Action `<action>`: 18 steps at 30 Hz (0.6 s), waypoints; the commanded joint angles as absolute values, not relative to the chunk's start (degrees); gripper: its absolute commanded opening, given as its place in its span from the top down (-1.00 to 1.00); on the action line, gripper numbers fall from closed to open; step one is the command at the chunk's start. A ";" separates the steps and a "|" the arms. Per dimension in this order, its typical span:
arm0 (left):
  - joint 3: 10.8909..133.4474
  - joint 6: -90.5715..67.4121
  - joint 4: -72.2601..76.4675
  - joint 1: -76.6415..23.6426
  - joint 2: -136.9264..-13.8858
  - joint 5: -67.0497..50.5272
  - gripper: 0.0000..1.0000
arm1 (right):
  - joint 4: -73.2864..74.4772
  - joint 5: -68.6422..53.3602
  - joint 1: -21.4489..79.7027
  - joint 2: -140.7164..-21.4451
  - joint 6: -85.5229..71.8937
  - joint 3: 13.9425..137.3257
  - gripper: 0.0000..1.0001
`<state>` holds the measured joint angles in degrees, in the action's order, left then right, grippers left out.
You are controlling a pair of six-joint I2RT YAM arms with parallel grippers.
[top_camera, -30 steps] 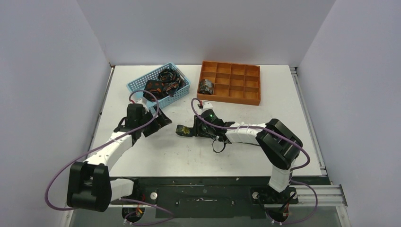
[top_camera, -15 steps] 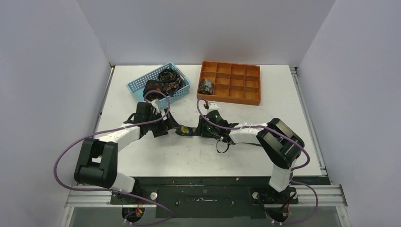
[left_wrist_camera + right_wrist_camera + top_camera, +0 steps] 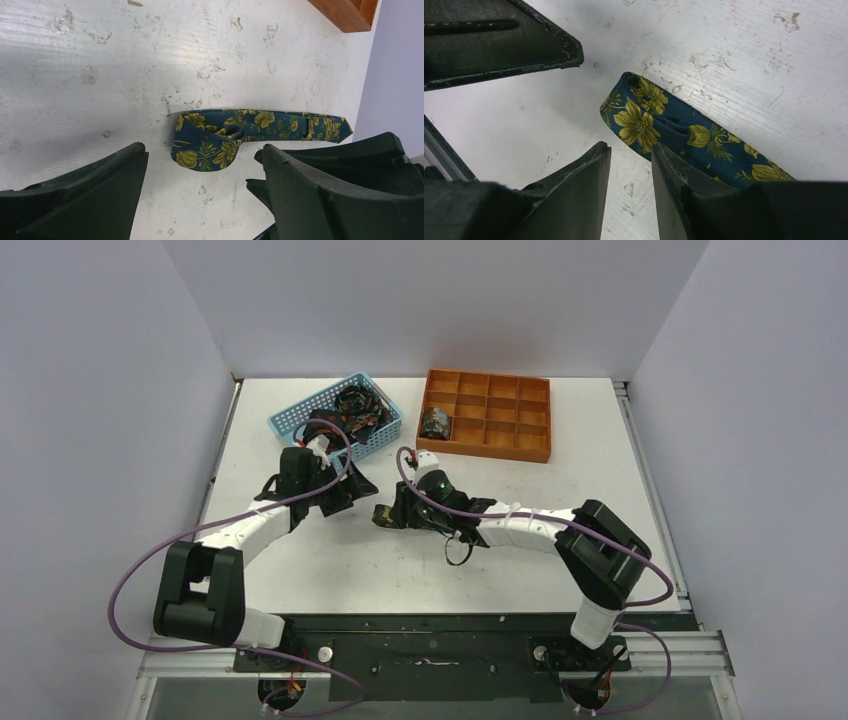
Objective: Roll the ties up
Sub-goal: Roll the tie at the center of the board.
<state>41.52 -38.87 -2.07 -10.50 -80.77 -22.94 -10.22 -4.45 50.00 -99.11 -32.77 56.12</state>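
Note:
A navy tie (image 3: pixel 206 146) with yellow flowers lies flat on the white table, its near end folded into a loose loop (image 3: pixel 639 116). My left gripper (image 3: pixel 204 167) hovers open just short of that loop, one finger on each side, touching nothing. My right gripper (image 3: pixel 630 156) is open by a narrow gap with bare table between its fingers; its right finger (image 3: pixel 674 175) rests over the tie's strip. In the top view both grippers meet at the tie (image 3: pixel 383 516). A rolled tie (image 3: pixel 435 422) sits in the orange tray's (image 3: pixel 520 450) left compartment.
A light-blue mesh basket (image 3: pixel 290 420) holding more dark ties (image 3: pixel 345 415) stands behind the left arm. The orange tray's corner (image 3: pixel 345 12) shows at the top of the left wrist view. The right arm's cable runs along the arm, above the table (image 3: pixel 460 550).
The left arm shifted slightly near the tie's folded end. The right gripper slid left along the tie and its jaws parted slightly.

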 commanded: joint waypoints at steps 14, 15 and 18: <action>40.88 -38.55 3.00 -10.28 -84.18 -27.53 -0.63 | -9.18 -2.50 47.53 -105.69 -31.95 57.20 0.33; 40.87 -38.58 3.33 -10.28 -84.53 -27.91 -0.63 | -9.22 -2.47 47.35 -105.75 -32.03 56.95 0.34; 40.78 -38.21 4.34 -10.88 -85.14 -29.37 -0.60 | -10.05 -3.20 46.18 -105.71 -32.79 55.67 0.35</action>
<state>40.73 -39.22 0.23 -10.44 -84.38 -26.24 -8.23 -3.86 47.66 -105.82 -32.27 56.84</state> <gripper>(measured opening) 0.808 0.333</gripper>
